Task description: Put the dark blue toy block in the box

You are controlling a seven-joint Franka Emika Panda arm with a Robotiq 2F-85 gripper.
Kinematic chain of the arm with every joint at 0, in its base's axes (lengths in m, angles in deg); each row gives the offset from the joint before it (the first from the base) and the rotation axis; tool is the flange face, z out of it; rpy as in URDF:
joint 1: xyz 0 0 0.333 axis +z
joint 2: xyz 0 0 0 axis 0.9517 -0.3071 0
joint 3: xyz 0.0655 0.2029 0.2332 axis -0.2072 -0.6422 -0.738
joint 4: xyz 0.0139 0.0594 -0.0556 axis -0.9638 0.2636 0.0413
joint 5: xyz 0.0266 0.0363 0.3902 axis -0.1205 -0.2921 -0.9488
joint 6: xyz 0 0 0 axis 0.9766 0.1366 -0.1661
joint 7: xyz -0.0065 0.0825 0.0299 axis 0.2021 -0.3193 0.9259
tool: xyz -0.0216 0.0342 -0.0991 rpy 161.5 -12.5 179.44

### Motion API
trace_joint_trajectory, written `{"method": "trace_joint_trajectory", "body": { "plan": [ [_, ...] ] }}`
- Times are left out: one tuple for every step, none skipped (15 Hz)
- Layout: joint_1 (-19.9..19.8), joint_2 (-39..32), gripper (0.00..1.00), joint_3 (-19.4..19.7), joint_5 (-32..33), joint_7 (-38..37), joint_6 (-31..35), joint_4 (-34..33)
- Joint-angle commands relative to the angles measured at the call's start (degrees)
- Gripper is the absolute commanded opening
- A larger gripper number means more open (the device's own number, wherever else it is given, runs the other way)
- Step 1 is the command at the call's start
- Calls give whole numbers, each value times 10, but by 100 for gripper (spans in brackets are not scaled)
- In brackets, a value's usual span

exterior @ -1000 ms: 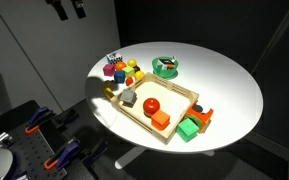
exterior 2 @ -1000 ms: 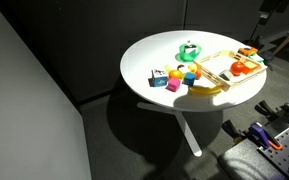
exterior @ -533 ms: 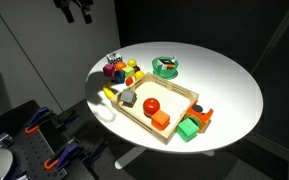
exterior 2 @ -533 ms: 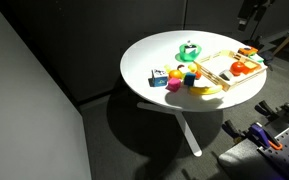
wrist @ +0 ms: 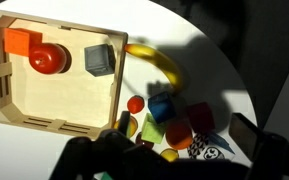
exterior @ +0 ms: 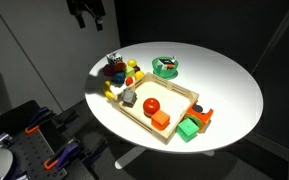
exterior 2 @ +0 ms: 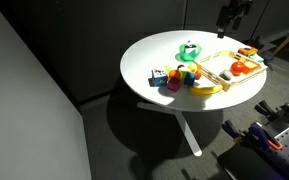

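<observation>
The gripper [exterior: 89,14] has travelled in from beyond the table's [exterior: 224,80] edge over the last second. In both exterior views it has slid sideways and a little lower, and it now hangs high above the table just inside the rim, on the side where the loose blocks lie. Nothing on the table has shifted. The arm's approach is the only change, so the task is judged to be at its reach phase, with no grasp begun.

The claw's two fingers stand apart and hold nothing. In the wrist view they show only as dark shapes along the bottom of the picture.

The dark blue toy block [wrist: 200,119] sits in the cluster of loose toys near that same edge of the table. It is outside the box [wrist: 69,95] and not far from one of its short walls. A magenta block [wrist: 177,134] is just beside it, a lighter blue block [wrist: 162,107] is near it, and the yellow banana [wrist: 159,62] curves between the cluster and the box. In an exterior view the block [exterior: 110,71] is only a small dark patch, hard to separate from its neighbours.

The box already holds a red ball [wrist: 46,58], an orange cube [wrist: 22,42] and a grey block [wrist: 100,60], with bare wood left over much of its floor. The gripper must next come in over the cluster and descend, and the close neighbours leave little room for its fingers.
</observation>
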Motion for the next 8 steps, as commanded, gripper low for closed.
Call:
{"method": "trace_joint_trajectory", "body": {
  "plan": [
    [2, -50, 100, 2, -28, 36, 11, -41],
    [2, -61, 100, 2, -36, 47, 16, -46],
    [1, -70, 100, 2, -42, 57, 23, -51],
    [1, -80, 100, 2, -49, 68, 30, -55],
    [1, -90, 100, 1, -54, 79, 37, -60],
    [0, -98, 100, 1, -57, 89, 45, -64],
    [-1, -106, 100, 1, -58, 98, 54, -66],
    [-2, -113, 100, 0, -57, 104, 60, -70]
  ]
}}
